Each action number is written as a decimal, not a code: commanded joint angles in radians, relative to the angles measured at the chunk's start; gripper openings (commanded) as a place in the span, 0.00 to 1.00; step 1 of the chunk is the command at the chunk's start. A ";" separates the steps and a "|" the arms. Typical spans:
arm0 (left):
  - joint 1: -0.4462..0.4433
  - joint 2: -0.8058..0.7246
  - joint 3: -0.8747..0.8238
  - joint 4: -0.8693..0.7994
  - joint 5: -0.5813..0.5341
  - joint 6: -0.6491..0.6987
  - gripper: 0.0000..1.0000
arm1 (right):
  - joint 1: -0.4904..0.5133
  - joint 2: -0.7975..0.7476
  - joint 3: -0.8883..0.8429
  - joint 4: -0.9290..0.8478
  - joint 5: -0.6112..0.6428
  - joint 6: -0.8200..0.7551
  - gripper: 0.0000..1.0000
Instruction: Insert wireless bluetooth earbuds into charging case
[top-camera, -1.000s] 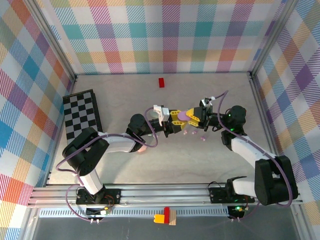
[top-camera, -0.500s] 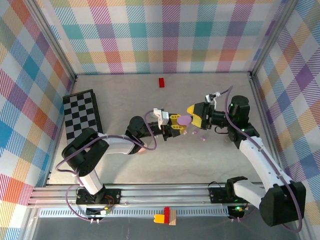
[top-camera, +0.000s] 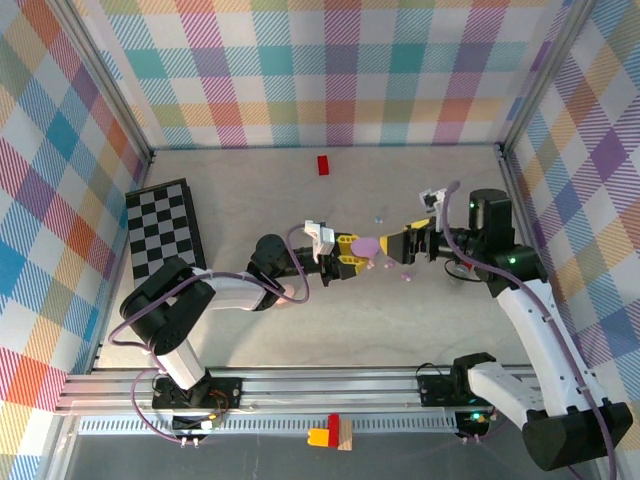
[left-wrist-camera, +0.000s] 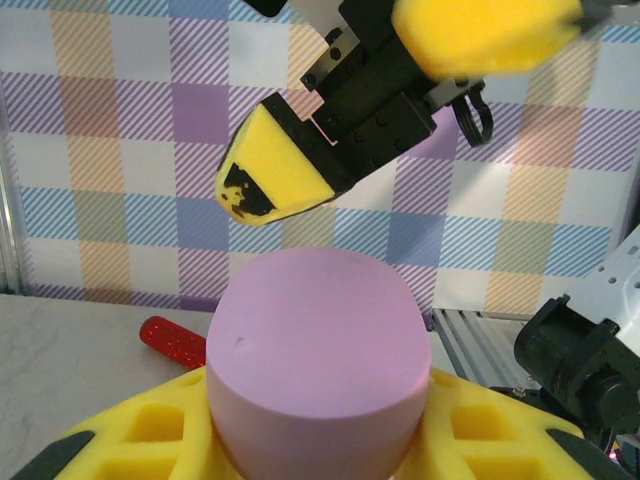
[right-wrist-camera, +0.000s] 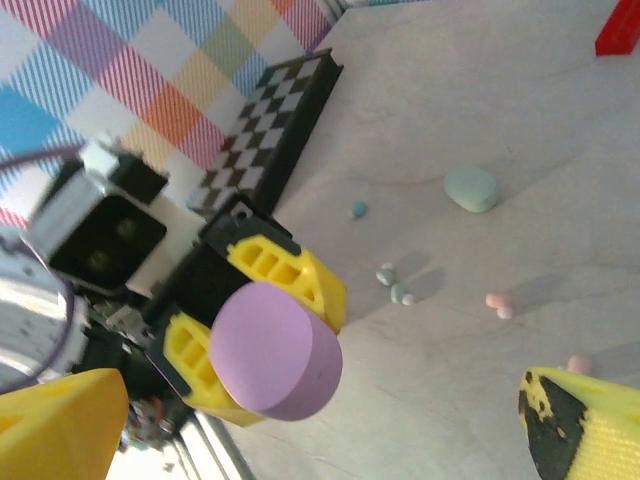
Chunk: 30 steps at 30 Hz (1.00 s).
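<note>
1. by the metal rail where both arms are bolted, table (top-camera: 300, 330): pale and flat, it bears every loose item.
2. checker board (top-camera: 165, 235): black and white, flat on the table at the left, well apart from both grippers.
3. left gripper (top-camera: 351, 253): reaches to mid-table. its yellow fingers (right-wrist-camera: 300, 285) are pinched on the lilac case (top-camera: 367, 244), one at each side.
4. right gripper (top-camera: 404, 246): jaws spread wide, holding nothing. it faces the left gripper, just beside the lilac case. in the left wrist view its yellow fingers (left-wrist-camera: 285, 180) sit above the case, apart from it.
5. lilac case: thick oval with a smooth flat face, held up off the table between the two grippers.
6. red block (top-camera: 323, 165): alone at the far side of the table.
7. mint pebble (right-wrist-camera: 470, 188): rounded, larger than the buds. it lies on the table between them and the red block. case or bud, cannot tell.
8. buds, all loose on the table near the lilac case, none touching it:
   - blue bud (right-wrist-camera: 358, 209), alone, nearest the checker board.
   - mint buds (right-wrist-camera: 396, 290), two close together.
   - pink bud (right-wrist-camera: 499, 303), just beside the mint buds.
   - lilac bud (top-camera: 407, 275), on the table near the right gripper.
</note>
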 joint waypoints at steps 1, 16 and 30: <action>0.010 -0.030 -0.016 0.027 0.040 -0.002 0.35 | 0.105 -0.021 0.006 -0.073 0.136 -0.312 0.99; 0.011 -0.040 -0.020 0.025 0.083 -0.016 0.35 | 0.248 0.051 0.009 0.061 0.399 -0.372 0.99; 0.010 -0.054 -0.039 0.025 0.094 0.003 0.35 | 0.247 0.028 0.025 0.165 0.440 -0.255 0.99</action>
